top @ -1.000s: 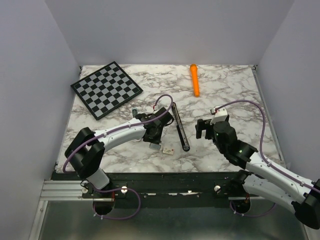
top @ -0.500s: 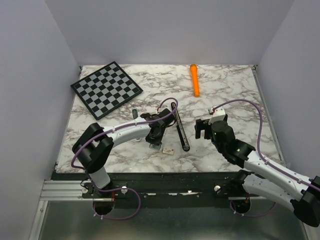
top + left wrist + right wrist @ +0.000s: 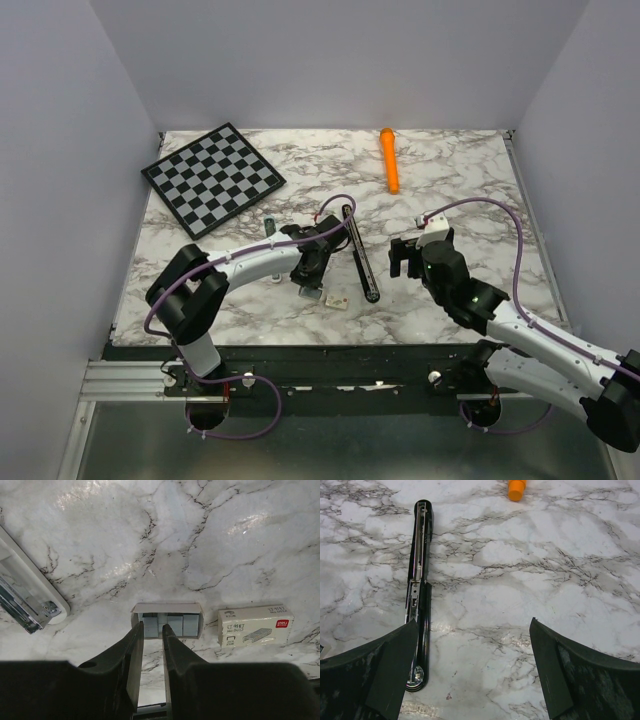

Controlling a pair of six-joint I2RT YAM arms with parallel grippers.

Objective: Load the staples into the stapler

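Grey staples (image 3: pixel 151 621) clamped in left gripper (image 3: pixel 152 629) (half hidden by tray (image 3: pixel 167 608)); right gripper (image 3: pixel 472 625) wide apart.

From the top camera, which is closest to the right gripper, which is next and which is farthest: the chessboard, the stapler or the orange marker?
1. Stapler, just to the left of the right gripper.
2. Orange marker, ahead of it, near the back edge.
3. Chessboard, far off in the back left corner.
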